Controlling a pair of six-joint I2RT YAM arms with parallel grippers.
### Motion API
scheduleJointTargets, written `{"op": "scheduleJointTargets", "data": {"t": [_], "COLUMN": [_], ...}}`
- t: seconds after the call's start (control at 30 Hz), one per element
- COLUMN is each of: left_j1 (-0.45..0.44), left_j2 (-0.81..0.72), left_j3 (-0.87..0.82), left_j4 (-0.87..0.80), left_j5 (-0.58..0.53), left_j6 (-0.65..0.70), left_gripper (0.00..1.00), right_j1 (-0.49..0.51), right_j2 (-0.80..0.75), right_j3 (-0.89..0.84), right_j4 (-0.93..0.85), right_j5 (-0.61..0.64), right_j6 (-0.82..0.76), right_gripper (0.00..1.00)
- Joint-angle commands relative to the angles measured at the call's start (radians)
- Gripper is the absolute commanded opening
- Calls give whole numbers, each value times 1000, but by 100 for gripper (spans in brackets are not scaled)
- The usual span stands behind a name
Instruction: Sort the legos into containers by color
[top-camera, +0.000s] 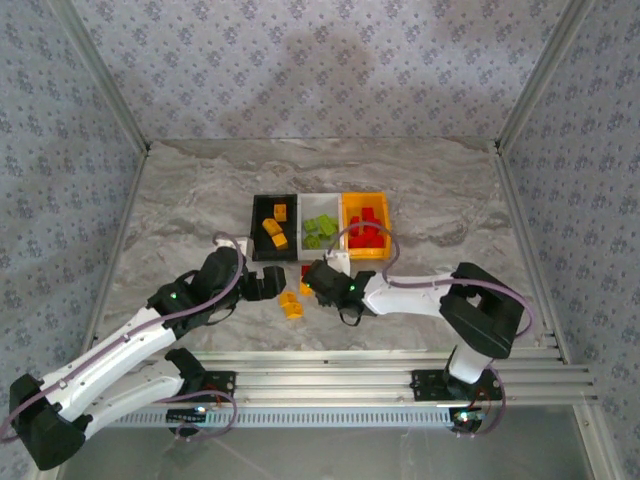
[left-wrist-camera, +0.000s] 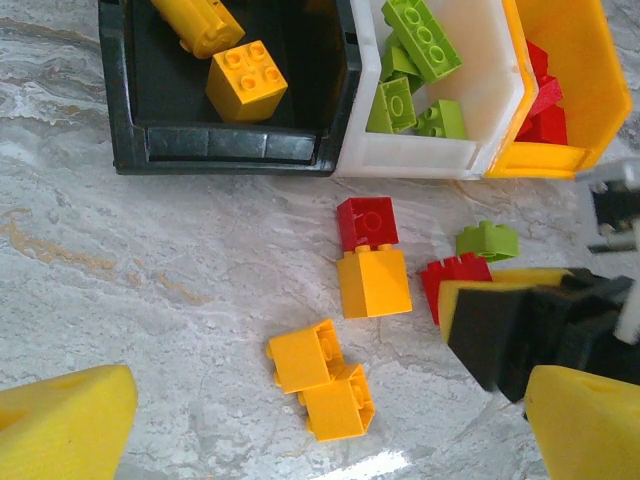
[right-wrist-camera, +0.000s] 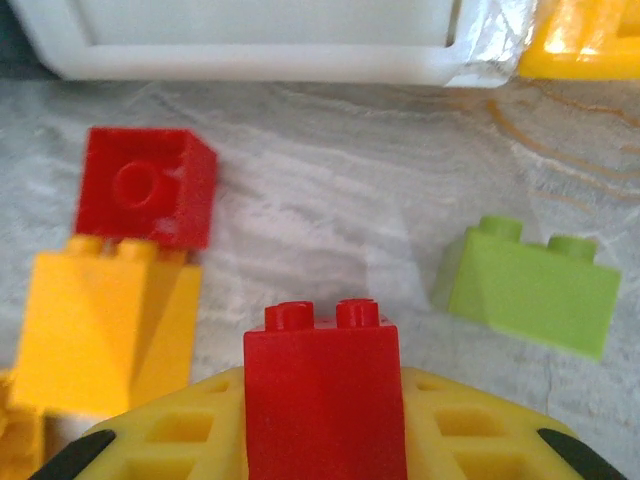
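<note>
From above, you're most of the way there. The black bin (top-camera: 258, 240) holds yellow pieces, the white bin (top-camera: 320, 205) green, the yellow bin (top-camera: 366, 254) red. The left gripper (top-camera: 264, 284) hovers and the right gripper (top-camera: 316, 278) sits low just in front of the bins, with loose bricks (top-camera: 291, 304) on the table (top-camera: 430, 190) between them.

On your left wrist view, the fingers (left-wrist-camera: 65, 425) stand wide apart and empty over two touching yellow bricks (left-wrist-camera: 320, 380). Beyond these, a third yellow brick (left-wrist-camera: 373, 282) touches a red brick (left-wrist-camera: 367, 222), and a green brick (left-wrist-camera: 488, 240) lies near the bins.

On your right wrist view, the jaws are clamped on a second red brick (right-wrist-camera: 322, 390). By my count, six pieces remain, this one included.
</note>
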Motion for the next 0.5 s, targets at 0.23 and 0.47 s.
{"op": "scheduleJointTargets", "data": {"t": [0.23,0.47], "left_j1": [6,6], "left_j2": [-25,-32], "left_j3": [-35,-61], "left_j4": [-21,-11], "left_j5": [-16,-1], "left_j6": [-2,-9], "left_gripper": [100,99], "right_j1": [-17,-361], "right_j2": [-351,-289], "right_j3": [-40,60], "right_j4": [-187,-171], "right_j5": [60,-92], "right_j6": [-54,-181], "right_gripper": [26,26]}}
